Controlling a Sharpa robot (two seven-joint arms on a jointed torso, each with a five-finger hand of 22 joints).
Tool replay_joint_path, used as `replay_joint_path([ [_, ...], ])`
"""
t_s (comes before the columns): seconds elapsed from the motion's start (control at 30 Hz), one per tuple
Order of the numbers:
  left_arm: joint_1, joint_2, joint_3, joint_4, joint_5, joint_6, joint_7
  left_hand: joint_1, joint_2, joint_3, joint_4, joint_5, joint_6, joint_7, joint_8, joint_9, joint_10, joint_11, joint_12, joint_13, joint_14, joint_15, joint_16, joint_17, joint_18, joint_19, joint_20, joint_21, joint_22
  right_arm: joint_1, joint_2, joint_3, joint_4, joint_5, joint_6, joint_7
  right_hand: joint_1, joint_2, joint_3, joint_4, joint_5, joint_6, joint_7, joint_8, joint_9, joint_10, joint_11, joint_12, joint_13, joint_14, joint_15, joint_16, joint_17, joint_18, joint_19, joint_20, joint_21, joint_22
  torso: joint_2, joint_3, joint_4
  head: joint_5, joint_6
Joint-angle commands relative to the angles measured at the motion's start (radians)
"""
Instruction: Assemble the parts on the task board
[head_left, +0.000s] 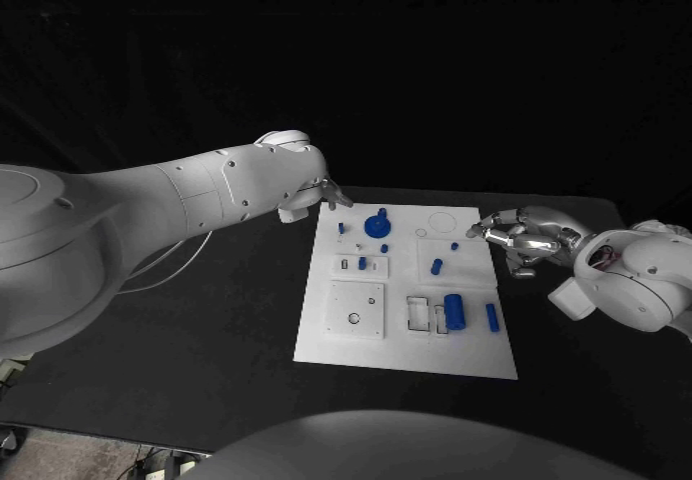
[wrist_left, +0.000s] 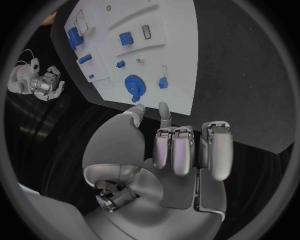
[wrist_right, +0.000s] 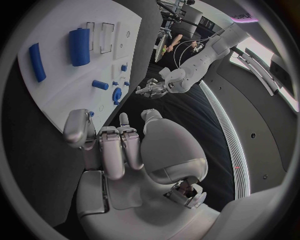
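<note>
Parts are all sitting on the task board (head_left: 326, 345), which lies flat mid-table between my two hands. Going left to right: my left hand (head_left: 326, 193) hovers just off the board's far left corner, fingers loosely curled in, nothing in them as far as I can see from the wrist cam. Closest piece to it is the blue gear (head_left: 376, 224), just beside the fingertips (wrist_left: 164, 107) but not touching. Further along there's the small blue peg (head_left: 436, 266), then the big blue cylinder (head_left: 454, 311) and the straight blue bar (head_left: 492, 317) toward the near right edge. My right hand (head_left: 516, 238) sits just off the board's right edge, half curled, holding nothing.
</note>
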Motion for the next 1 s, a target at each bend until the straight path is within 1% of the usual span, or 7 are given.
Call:
replay_joint_path([
  [0.03, -0.011, 0.021, 0.001, -0.035, 0.020, 0.076, -0.005, 0.005, 0.010, -0.009, 0.000, 0.017, 0.006, 0.005, -0.009, -0.007, 0.106, 0.009, 0.002, 0.262, 0.103, 0.007, 0.002, 0.263, -0.004, 0.082, 0.007, -0.006, 0.237, -0.001, 0.002, 0.000, 0.001, -0.005, 0.019, 0.002, -0.002, -0.006, 0.005, 0.000, -0.007, 0.005, 0.001, 0.003, -0.002, 0.033, -0.006, -0.006, 0.185, 0.050, 0.003, -0.002, 0.216, 0.018, -0.008, 0.000, -0.006, 0.138, 0.000, 0.0001, -0.0002, -0.004, 0.000],
  [0.23, -0.028, 0.066, 0.001, -0.115, 0.019, 0.118, -0.006, 0.015, 0.009, -0.017, -0.001, 0.033, 0.009, 0.006, -0.016, -0.014, 0.106, 0.010, 0.002, 0.262, 0.103, 0.008, 0.002, 0.263, -0.004, 0.081, 0.008, -0.008, 0.236, -0.001, 0.002, 0.000, 0.003, -0.005, 0.018, 0.003, -0.003, -0.006, 0.005, 0.000, -0.007, 0.005, 0.001, 0.003, -0.002, 0.033, -0.006, -0.006, 0.185, 0.049, 0.003, -0.002, 0.215, 0.018, -0.007, 0.000, -0.006, 0.138, 0.000, -0.0004, 0.0004, -0.005, 0.000],
  [0.3, -0.030, 0.077, 0.001, -0.134, 0.013, 0.125, -0.006, 0.022, 0.007, -0.020, -0.002, 0.040, 0.015, 0.005, -0.014, -0.014, 0.106, 0.010, 0.002, 0.262, 0.103, 0.009, 0.002, 0.263, -0.004, 0.081, 0.008, -0.007, 0.237, -0.001, 0.002, 0.000, 0.003, -0.005, 0.018, 0.004, -0.003, -0.006, 0.005, 0.000, -0.007, 0.005, 0.001, 0.003, -0.002, 0.033, -0.006, -0.006, 0.185, 0.049, 0.003, -0.002, 0.215, 0.018, -0.007, 0.000, -0.006, 0.138, 0.000, -0.0007, 0.0005, -0.005, 0.000],
  [0.47, -0.034, 0.094, 0.001, -0.167, 0.000, 0.146, -0.007, 0.035, 0.004, -0.029, -0.001, 0.054, 0.023, 0.003, -0.001, -0.002, 0.106, 0.008, 0.002, 0.262, 0.103, 0.008, 0.002, 0.263, -0.004, 0.082, 0.009, -0.007, 0.237, -0.001, 0.004, 0.000, 0.002, -0.005, 0.019, 0.004, -0.003, -0.006, 0.006, 0.000, -0.007, 0.005, 0.001, 0.003, -0.002, 0.032, -0.007, -0.006, 0.184, 0.049, 0.003, -0.002, 0.215, 0.018, -0.008, 0.000, -0.006, 0.138, -0.001, 0.0005, 0.0010, -0.001, 0.000],
  [0.67, -0.038, 0.100, 0.001, -0.183, -0.003, 0.161, -0.004, 0.036, 0.004, -0.033, 0.000, 0.058, 0.024, 0.002, 0.003, 0.003, 0.106, 0.008, 0.002, 0.262, 0.103, 0.008, 0.002, 0.263, -0.004, 0.081, 0.009, -0.007, 0.237, -0.001, 0.008, 0.000, 0.000, -0.005, 0.020, 0.004, -0.003, -0.006, 0.006, 0.000, -0.007, 0.005, 0.001, 0.003, -0.002, 0.032, -0.007, -0.006, 0.183, 0.048, 0.003, -0.003, 0.214, 0.019, -0.008, 0.000, -0.006, 0.138, -0.002, 0.0001, 0.0017, -0.003, 0.000],
  [0.83, -0.041, 0.103, 0.002, -0.185, 0.010, 0.166, 0.003, 0.034, 0.006, -0.035, 0.001, 0.060, 0.024, 0.002, 0.005, 0.006, 0.106, 0.008, 0.002, 0.262, 0.103, 0.008, 0.002, 0.263, -0.004, 0.081, 0.009, -0.008, 0.237, -0.001, 0.011, 0.000, -0.001, -0.005, 0.019, 0.006, -0.003, -0.006, 0.007, 0.000, -0.007, 0.005, 0.001, 0.003, -0.002, 0.030, -0.007, -0.007, 0.182, 0.048, 0.003, -0.003, 0.214, 0.019, -0.008, 0.000, -0.007, 0.138, -0.002, 0.0000, 0.0017, -0.001, 0.000],
  [1.0, -0.044, 0.107, 0.002, -0.185, 0.017, 0.168, 0.012, 0.041, 0.012, -0.036, -0.001, 0.075, 0.020, 0.001, 0.008, 0.012, 0.106, 0.008, 0.002, 0.262, 0.103, 0.008, 0.002, 0.263, -0.004, 0.081, 0.009, -0.008, 0.237, -0.001, 0.013, 0.000, -0.002, -0.005, 0.019, 0.006, -0.003, -0.006, 0.007, 0.000, -0.007, 0.005, 0.001, 0.003, -0.002, 0.030, -0.007, -0.007, 0.182, 0.048, 0.003, -0.003, 0.214, 0.019, -0.008, 0.000, -0.007, 0.138, -0.001, 0.0004, 0.0009, 0.000, 0.000],
])
